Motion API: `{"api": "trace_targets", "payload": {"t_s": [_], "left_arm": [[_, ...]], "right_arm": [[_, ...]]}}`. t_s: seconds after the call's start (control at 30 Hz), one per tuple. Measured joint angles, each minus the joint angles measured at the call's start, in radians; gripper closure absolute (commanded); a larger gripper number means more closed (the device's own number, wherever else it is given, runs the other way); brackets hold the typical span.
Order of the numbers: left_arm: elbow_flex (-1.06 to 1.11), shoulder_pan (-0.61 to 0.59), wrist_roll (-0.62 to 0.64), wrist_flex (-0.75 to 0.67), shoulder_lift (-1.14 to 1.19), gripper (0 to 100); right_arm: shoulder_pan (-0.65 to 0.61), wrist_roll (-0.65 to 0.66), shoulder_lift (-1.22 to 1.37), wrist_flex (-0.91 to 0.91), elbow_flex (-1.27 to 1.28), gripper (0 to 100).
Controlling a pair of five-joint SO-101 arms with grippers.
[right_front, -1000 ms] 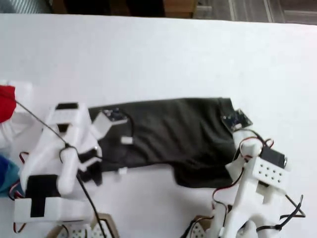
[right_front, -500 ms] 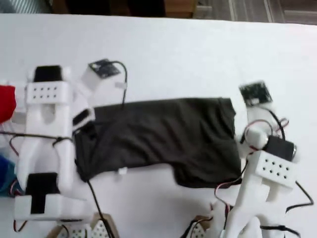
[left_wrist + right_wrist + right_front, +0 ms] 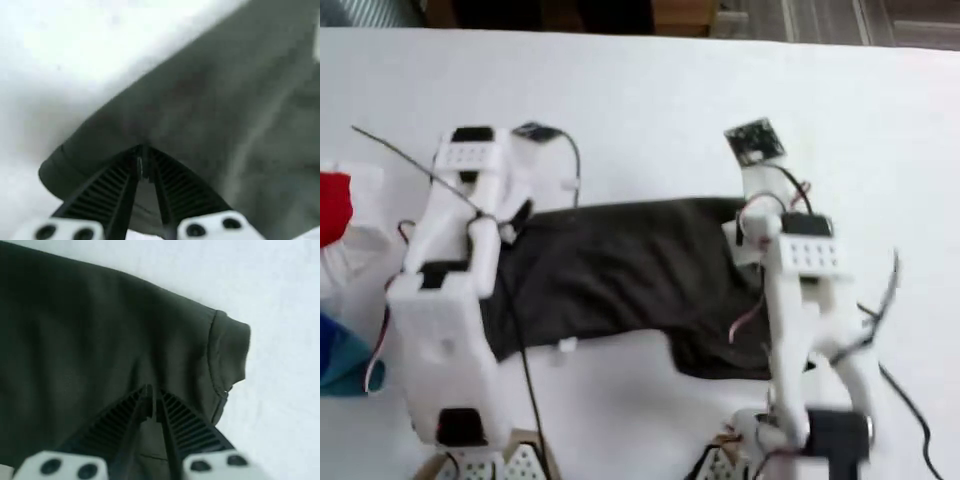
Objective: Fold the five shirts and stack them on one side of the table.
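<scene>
On the half-hidden dark shirt [image 3: 640, 270], left end effector [image 3: 142, 165] and right end effector [image 3: 152, 407] seemingly pinch cloth.

Count: 1 table [image 3: 650, 100]. 1 dark shirt [image 3: 630, 265]. 3 other cloth pieces at the table edge: 1 red cloth [image 3: 332, 205], 1 white cloth [image 3: 358, 255], 1 blue cloth [image 3: 340, 362]. That's 4 fabric items in sight. 2 arms: left arm [image 3: 448, 300], right arm [image 3: 802, 300]. 2 grippers: left gripper [image 3: 142, 161], right gripper [image 3: 152, 401].
</scene>
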Motion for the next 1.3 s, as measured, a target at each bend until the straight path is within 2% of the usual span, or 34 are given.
{"api": "trace_targets", "payload": {"t_s": [0.27,0.37,0.53,0.77,0.93,1.13,1.3], "left_arm": [[-0.511,-0.063,0.005,0.227,0.316,98],[-0.652,-0.077,0.005,0.236,0.397,98],[-0.735,-0.078,0.006,0.236,0.439,98],[-0.893,-0.091,0.006,0.235,0.462,98],[-1.043,-0.094,0.006,0.235,0.46,98],[-1.033,-0.094,0.006,0.235,0.45,98],[-0.729,-0.086,-0.014,0.235,0.258,98]], "right_arm": [[0.0,0.0,0.39,0.029,-0.233,97.8],[0.0,0.0,0.494,0.055,-0.31,97.8],[0.002,0.0,0.594,0.084,-0.425,97.8],[0.005,0.0,0.666,0.098,-0.589,97.8],[0.015,0.0,0.669,0.203,-0.687,97.8],[0.014,0.0,0.605,0.354,-0.724,97.8],[-0.035,0.032,0.404,0.397,-0.597,97.8]]}}
